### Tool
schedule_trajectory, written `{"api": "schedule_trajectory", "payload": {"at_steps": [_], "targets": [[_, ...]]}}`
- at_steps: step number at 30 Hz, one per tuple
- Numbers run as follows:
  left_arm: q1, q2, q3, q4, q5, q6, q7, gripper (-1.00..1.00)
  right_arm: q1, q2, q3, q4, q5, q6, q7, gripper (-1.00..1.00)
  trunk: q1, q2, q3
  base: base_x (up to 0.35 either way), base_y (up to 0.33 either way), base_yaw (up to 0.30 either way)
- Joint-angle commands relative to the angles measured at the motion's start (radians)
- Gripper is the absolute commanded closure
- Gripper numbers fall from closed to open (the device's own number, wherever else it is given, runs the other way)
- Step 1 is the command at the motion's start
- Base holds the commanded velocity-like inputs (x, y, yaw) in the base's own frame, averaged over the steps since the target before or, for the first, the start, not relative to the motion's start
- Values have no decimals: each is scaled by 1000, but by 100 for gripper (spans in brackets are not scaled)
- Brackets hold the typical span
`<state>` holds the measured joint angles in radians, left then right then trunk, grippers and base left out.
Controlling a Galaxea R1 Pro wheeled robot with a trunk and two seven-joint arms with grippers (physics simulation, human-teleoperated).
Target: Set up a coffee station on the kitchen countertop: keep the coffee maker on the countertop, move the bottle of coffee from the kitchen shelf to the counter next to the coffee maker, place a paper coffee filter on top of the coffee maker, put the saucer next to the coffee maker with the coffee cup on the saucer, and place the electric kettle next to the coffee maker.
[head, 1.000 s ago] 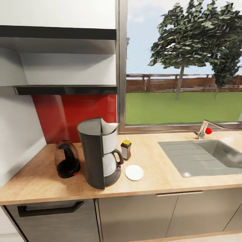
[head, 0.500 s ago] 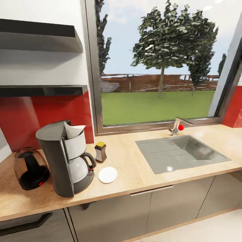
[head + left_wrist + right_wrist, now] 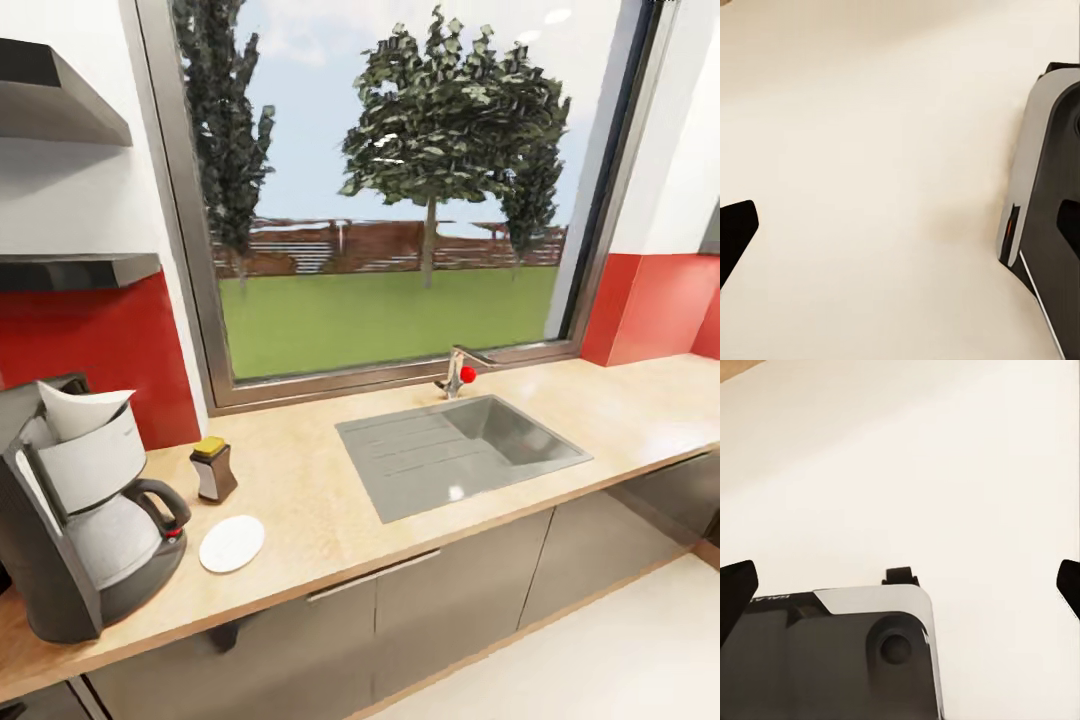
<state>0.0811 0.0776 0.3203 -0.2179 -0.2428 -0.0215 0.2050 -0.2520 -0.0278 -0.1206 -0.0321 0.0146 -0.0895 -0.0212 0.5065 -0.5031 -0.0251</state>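
Head view records the wooden surface (image 3: 330, 500) running under the window, with the coffee maker (image 3: 75, 520) standing at its 9 o'clock end. It is the bulkiest item, rigid plastic with a glass carafe, judged top-heavy and best left where it stands. A paper coffee filter (image 3: 82, 408) sits in its top: white, light and easily crushed, so it would call for a gentle pinch at the rim only. The saucer (image 3: 231, 543) lies flat on the surface just beside the coffee maker's base, at its 3 o'clock; it is thin, hard and probably slippery, and any lift would have to come from the edge (a flat disc offers little else). The bottle of coffee (image 3: 213, 468) stands upright at roughly 12 o'clock from the saucer, near but apart; it is small, stiff and likely light, and a grip around the body below the yellow cap looks soundest. No coffee cup or kettle is identifiable on the surface.

Left wrist view shows two dark fingertips (image 3: 735, 234) at opposite frame edges, one over pale floor, the other over the robot's own body; the left gripper (image 3: 739, 240) is spread. Right wrist view shows the right gripper (image 3: 900, 592) with its fingertips far apart and nothing between them. Both are judged to hang low, well apart from every item on the surface.
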Motion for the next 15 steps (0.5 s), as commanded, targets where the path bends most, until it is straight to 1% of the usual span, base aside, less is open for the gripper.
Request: {"api": "schedule_trajectory", "payload": {"at_steps": [1, 15], "targets": [[0, -1, 8, -1, -10, -2, 1, -100, -1, 0, -7, 1, 2, -4, 0, -100, 1, -2, -2, 219, -258, -272], [0, -2, 10, -1, -10, -3, 4, -100, -1, -1, -7, 1, 2, -4, 0, -100, 1, -2, -8, 216, -258, -272]]}}
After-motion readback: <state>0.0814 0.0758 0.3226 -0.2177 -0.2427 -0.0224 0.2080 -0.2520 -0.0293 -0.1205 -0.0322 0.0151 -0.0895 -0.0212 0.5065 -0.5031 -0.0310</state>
